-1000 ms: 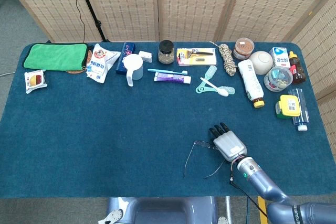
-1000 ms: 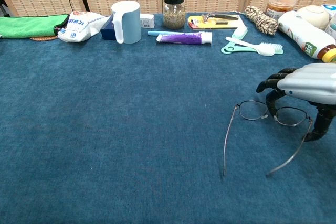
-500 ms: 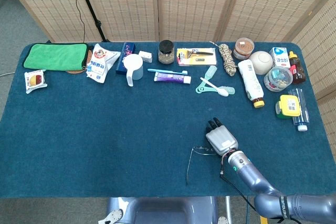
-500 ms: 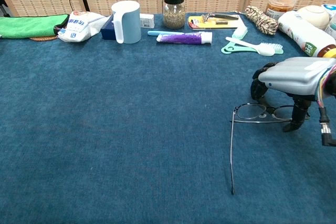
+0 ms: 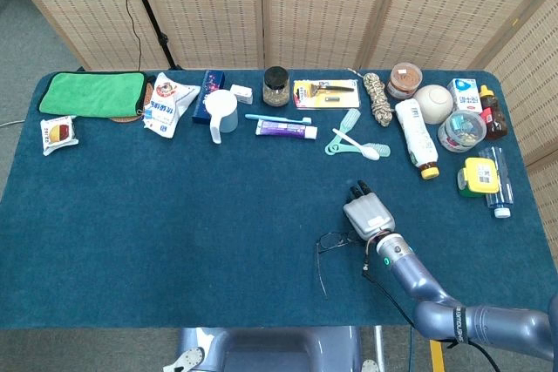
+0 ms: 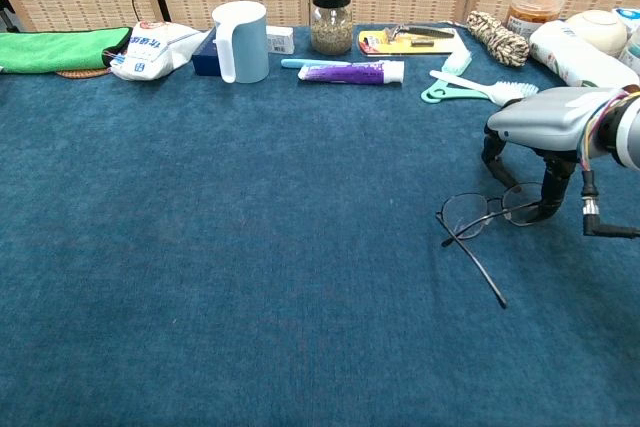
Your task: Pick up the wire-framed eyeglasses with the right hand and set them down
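Observation:
The wire-framed eyeglasses (image 5: 333, 240) (image 6: 466, 217) are right of the middle of the blue table (image 5: 174, 215) (image 6: 200, 267), near its front. They sit tilted, with one temple arm slanting down to the cloth. My right hand (image 5: 366, 213) (image 6: 548, 123) is over their right side, palm down. Its fingers are curled down around the right lens and pinch the frame. The other temple arm is folded across the lenses. My left hand shows in neither view.
Along the back edge stand a blue pitcher (image 6: 241, 40), a jar (image 6: 331, 19), toothpaste (image 6: 350, 72), teal brushes (image 6: 480, 87) and a white bottle (image 6: 580, 62). A green cloth (image 5: 91, 93) lies at the back left. Small containers (image 5: 479, 176) crowd the right edge.
My right hand has moved toward the back of the table and closed on the eyeglasses. The frame has tipped up from lying flat, and its free temple arm has swung round.

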Robot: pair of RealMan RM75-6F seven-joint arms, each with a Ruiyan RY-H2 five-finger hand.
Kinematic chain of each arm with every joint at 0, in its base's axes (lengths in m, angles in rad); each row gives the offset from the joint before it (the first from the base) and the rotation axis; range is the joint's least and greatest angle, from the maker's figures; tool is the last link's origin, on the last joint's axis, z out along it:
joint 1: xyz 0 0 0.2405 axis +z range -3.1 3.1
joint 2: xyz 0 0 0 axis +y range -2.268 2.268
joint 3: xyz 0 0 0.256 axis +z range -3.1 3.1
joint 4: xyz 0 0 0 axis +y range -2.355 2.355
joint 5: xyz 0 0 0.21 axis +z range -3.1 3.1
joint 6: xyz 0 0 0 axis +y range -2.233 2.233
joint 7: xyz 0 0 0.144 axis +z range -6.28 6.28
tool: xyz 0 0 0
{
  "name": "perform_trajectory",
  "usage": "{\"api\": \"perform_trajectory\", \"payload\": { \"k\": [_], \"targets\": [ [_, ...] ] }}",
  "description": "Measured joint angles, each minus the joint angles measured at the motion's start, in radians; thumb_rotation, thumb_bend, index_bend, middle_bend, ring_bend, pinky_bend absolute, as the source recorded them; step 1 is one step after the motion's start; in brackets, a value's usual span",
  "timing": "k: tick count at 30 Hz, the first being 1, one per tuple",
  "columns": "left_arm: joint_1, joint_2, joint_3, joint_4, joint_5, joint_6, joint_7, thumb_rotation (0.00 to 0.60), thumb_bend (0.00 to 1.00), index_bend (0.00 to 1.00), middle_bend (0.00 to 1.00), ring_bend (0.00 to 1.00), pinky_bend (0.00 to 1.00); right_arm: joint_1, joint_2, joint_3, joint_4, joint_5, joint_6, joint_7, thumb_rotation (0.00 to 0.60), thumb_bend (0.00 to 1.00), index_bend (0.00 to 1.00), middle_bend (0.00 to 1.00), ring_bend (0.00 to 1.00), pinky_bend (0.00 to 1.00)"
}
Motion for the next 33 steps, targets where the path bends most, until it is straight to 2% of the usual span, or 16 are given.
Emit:
{"api": "perform_trajectory", "payload": {
  "k": [5,17,20,30,33],
  "targets": [
    [-0.001,0.002,0.000,-0.011,0.004,0.002,0.009,0.542,0.37,0.10,0.00,0.00,0.00,0.005,-0.004,-0.001,0.025,-0.002,-0.008,0.025,0.600,0.19,0.63,0.28,0.12,0.01],
    [-0.005,0.007,-0.002,-0.035,0.014,0.008,0.027,0.542,0.37,0.10,0.00,0.00,0.00,-0.018,0.020,-0.027,-0.002,-0.065,0.027,0.061,0.600,0.19,0.60,0.28,0.12,0.00],
    [-0.004,0.010,-0.001,-0.042,0.019,0.011,0.031,0.540,0.37,0.10,0.00,0.00,0.00,-0.026,0.030,-0.035,-0.012,-0.080,0.035,0.069,0.600,0.19,0.55,0.26,0.11,0.00],
    [-0.003,0.015,0.000,-0.061,0.030,0.021,0.045,0.542,0.37,0.10,0.00,0.00,0.00,-0.070,0.091,-0.058,-0.055,-0.139,0.083,0.111,0.600,0.19,0.26,0.11,0.00,0.00],
    [-0.004,0.015,0.000,-0.063,0.031,0.022,0.046,0.541,0.37,0.10,0.00,0.00,0.00,-0.078,0.104,-0.054,-0.064,-0.152,0.095,0.126,0.600,0.19,0.22,0.07,0.00,0.00]
  ]
}}
